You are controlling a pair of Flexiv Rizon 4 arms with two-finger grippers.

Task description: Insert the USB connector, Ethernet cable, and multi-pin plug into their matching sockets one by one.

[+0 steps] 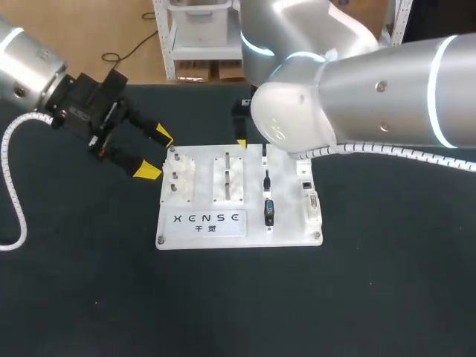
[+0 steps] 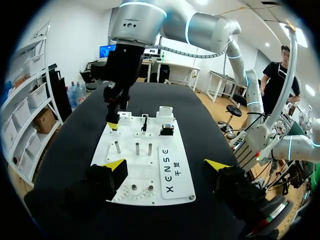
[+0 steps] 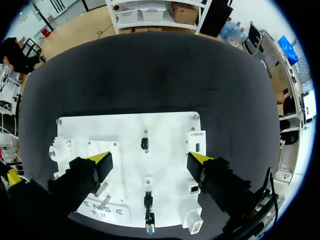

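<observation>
The white socket board [image 1: 201,234] lies mid-table. Down its right part runs a row of plugs: a small black one [image 3: 144,143], a black plug [image 1: 265,179] and a multi-pin plug [image 1: 269,213] with a blue face. The sockets [image 1: 311,201] line the board's right edge, among them a blue-lined one [image 3: 196,146]. My right gripper [image 3: 148,160] hangs open over the board, straddling the row of plugs and holding nothing. In the head view my right arm hides it except for one yellow tip. My left gripper [image 1: 155,154] stands open and empty just off the board's left back corner.
Metal pegs [image 1: 174,168] and slotted blocks [image 1: 228,177] stand on the board's left and middle parts. My bulky right arm [image 1: 357,89] crosses above the board's back edge. Bare black tabletop surrounds the board.
</observation>
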